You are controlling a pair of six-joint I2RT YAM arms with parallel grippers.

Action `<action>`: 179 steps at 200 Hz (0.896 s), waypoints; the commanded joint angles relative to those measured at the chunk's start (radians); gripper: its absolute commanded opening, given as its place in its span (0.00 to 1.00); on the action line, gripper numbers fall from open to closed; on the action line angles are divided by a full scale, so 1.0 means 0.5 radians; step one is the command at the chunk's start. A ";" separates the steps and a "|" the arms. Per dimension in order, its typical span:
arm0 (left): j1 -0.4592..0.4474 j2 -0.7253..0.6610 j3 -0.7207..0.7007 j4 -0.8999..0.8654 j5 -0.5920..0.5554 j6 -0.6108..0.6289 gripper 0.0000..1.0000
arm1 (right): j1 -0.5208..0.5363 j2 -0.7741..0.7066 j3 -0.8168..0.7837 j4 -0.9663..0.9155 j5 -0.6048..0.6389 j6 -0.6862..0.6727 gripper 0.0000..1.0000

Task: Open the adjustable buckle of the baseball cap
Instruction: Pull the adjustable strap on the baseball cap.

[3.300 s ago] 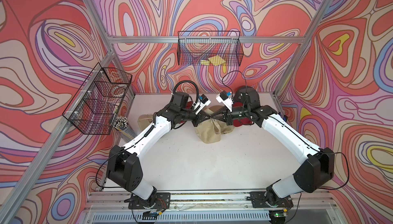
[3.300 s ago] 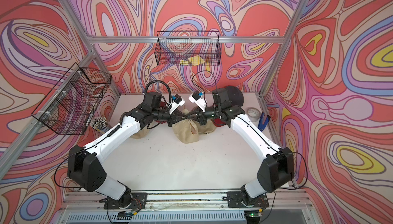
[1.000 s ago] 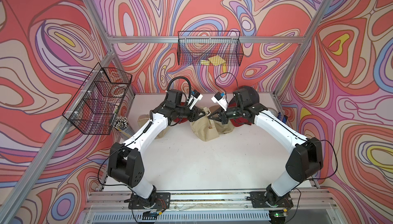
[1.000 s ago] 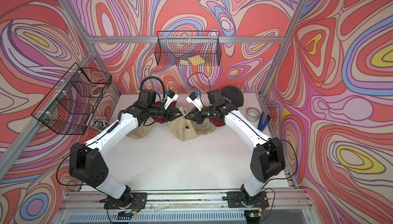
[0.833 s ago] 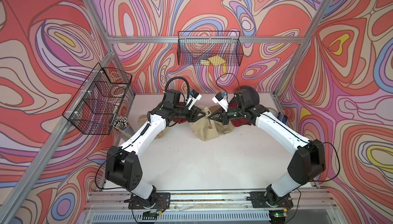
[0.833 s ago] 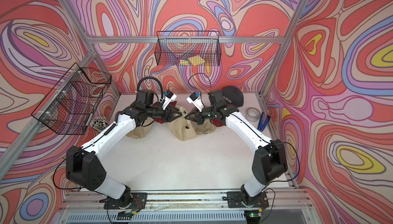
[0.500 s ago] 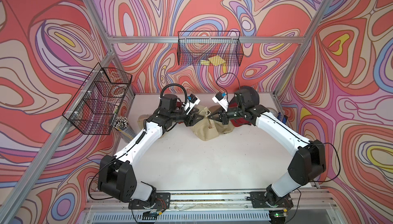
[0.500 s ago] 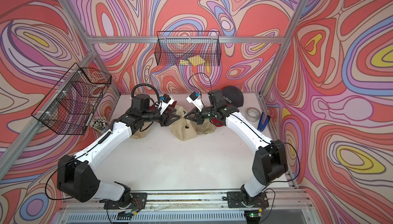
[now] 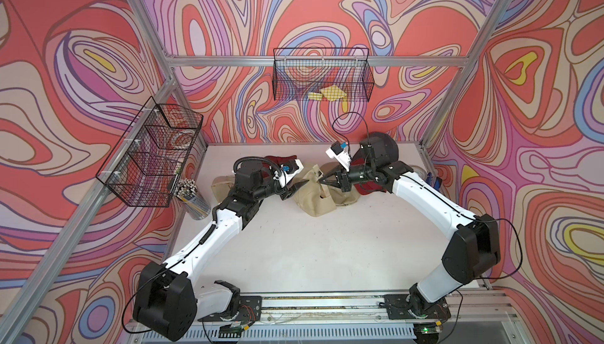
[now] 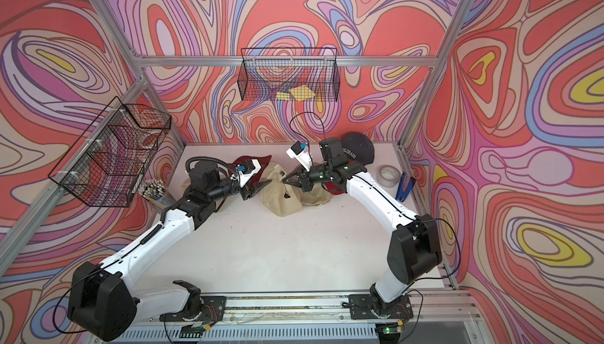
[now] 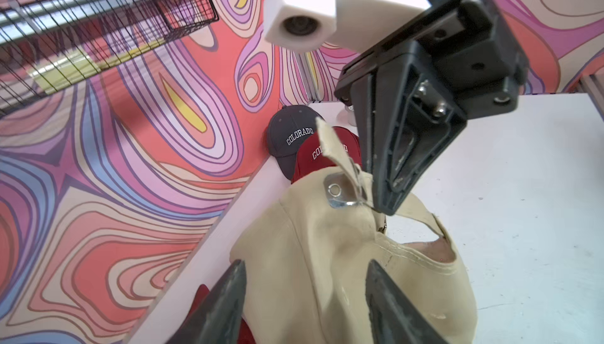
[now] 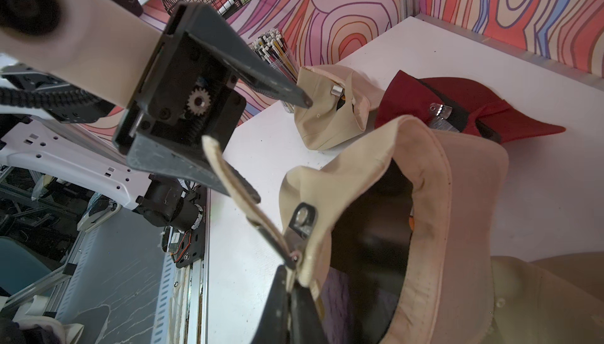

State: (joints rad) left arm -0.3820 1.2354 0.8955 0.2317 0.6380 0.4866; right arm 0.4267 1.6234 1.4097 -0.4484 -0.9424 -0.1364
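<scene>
My right fingers pinch the beige cap's strap at its buckle; my left fingers stand spread just beside.

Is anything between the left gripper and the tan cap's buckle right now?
No separate object. The left gripper stands open with a clear line to the buckle; only the right gripper, shut on the strap beside it, crowds that spot.

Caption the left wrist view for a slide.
The right gripper pinches the strap beside the metal buckle of the beige cap; the open left gripper hovers nearby.
</scene>
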 commanded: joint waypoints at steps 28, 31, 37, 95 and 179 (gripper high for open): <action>-0.106 -0.059 -0.032 0.050 0.029 0.398 0.60 | 0.002 0.006 0.025 0.062 -0.071 0.034 0.00; -0.108 -0.057 -0.033 0.048 0.021 0.397 0.60 | 0.001 0.006 0.025 0.062 -0.075 0.034 0.00; -0.113 -0.051 -0.030 0.049 0.014 0.393 0.60 | 0.001 0.001 0.024 0.062 -0.084 0.033 0.00; -0.110 0.019 -0.009 0.011 -0.006 0.439 0.57 | -0.006 -0.015 0.005 0.087 -0.192 0.032 0.00; -0.104 0.047 -0.076 0.175 0.040 0.470 0.53 | -0.006 0.073 0.031 0.078 -0.366 0.024 0.00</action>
State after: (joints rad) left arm -0.4370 1.2785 0.8825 0.2581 0.6361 0.6964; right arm 0.4263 1.6348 1.4097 -0.4179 -1.0805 -0.1215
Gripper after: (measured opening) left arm 0.543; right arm 0.053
